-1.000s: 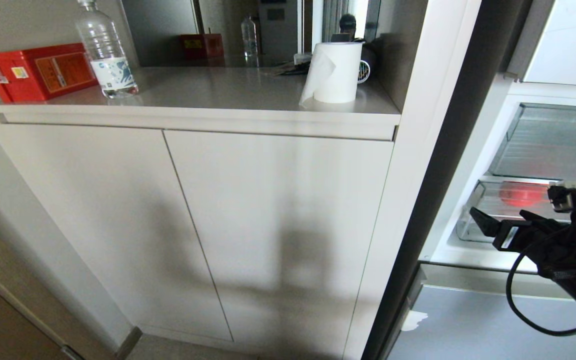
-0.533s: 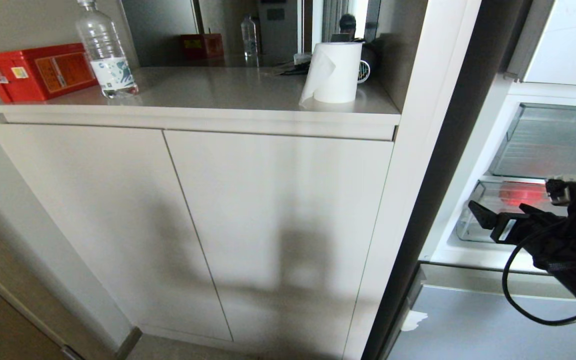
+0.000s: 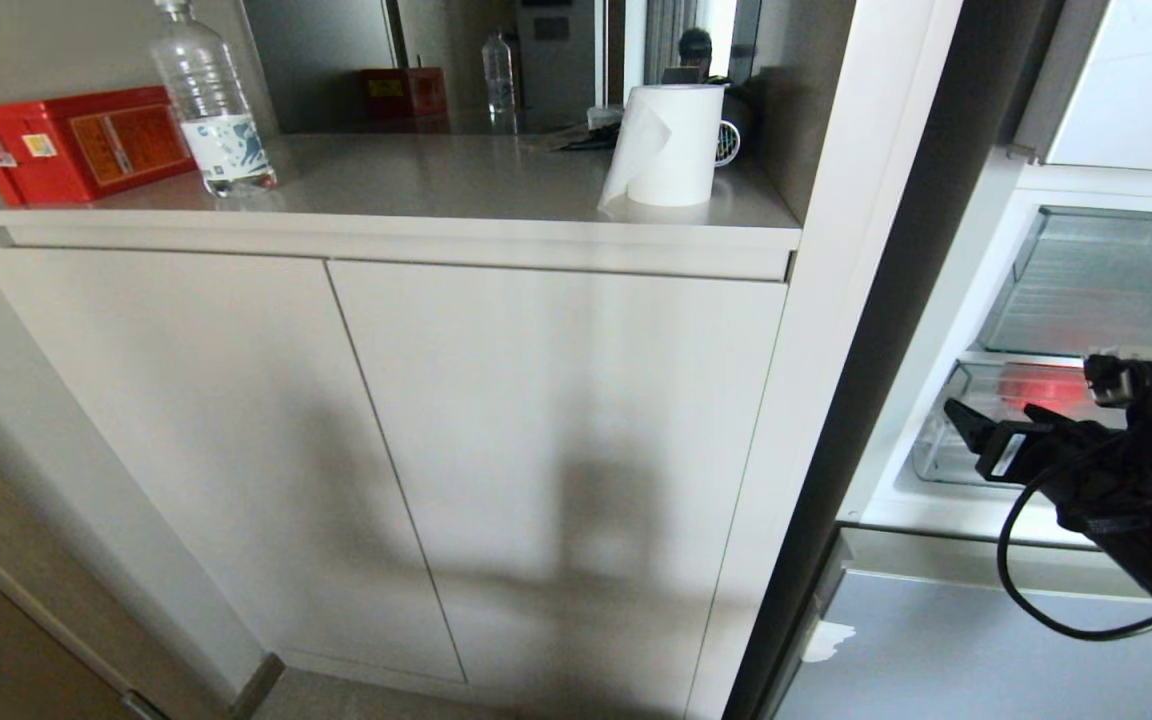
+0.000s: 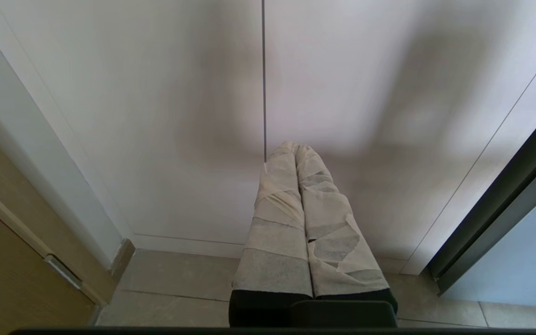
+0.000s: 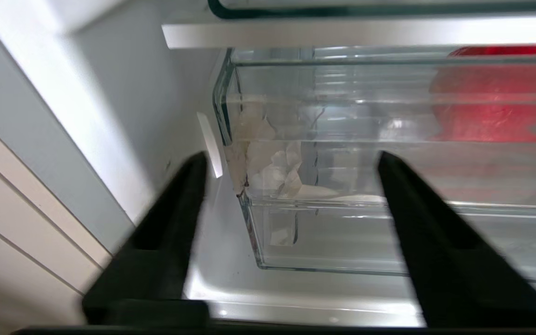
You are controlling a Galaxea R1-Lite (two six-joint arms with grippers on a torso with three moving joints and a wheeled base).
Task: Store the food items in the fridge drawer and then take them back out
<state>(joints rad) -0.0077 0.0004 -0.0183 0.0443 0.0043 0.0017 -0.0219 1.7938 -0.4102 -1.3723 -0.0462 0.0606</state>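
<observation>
The clear fridge drawer (image 3: 939, 455) sits pushed into the open fridge at the right; the right wrist view shows its front wall (image 5: 342, 232). A red food item (image 3: 1036, 385) lies inside, seen through the plastic (image 5: 491, 107). My right gripper (image 3: 1026, 400) hovers just in front of the drawer's left front corner, open and with nothing between its black fingers (image 5: 291, 158). The left gripper (image 4: 291, 148) hangs low, shut, with its taped fingers pointing at the white cabinet door.
Crumpled white paper (image 5: 272, 167) lies in the drawer's left end. A second clear bin (image 3: 1116, 290) sits above. The counter (image 3: 496, 190) on the left holds a paper roll (image 3: 666, 145), a water bottle (image 3: 211, 110) and a red box (image 3: 76, 140). A grey-blue fridge panel (image 3: 956, 650) lies below.
The right gripper has edged slightly up and closer to the drawer front. The drawer, the red food and the left arm have not moved.
</observation>
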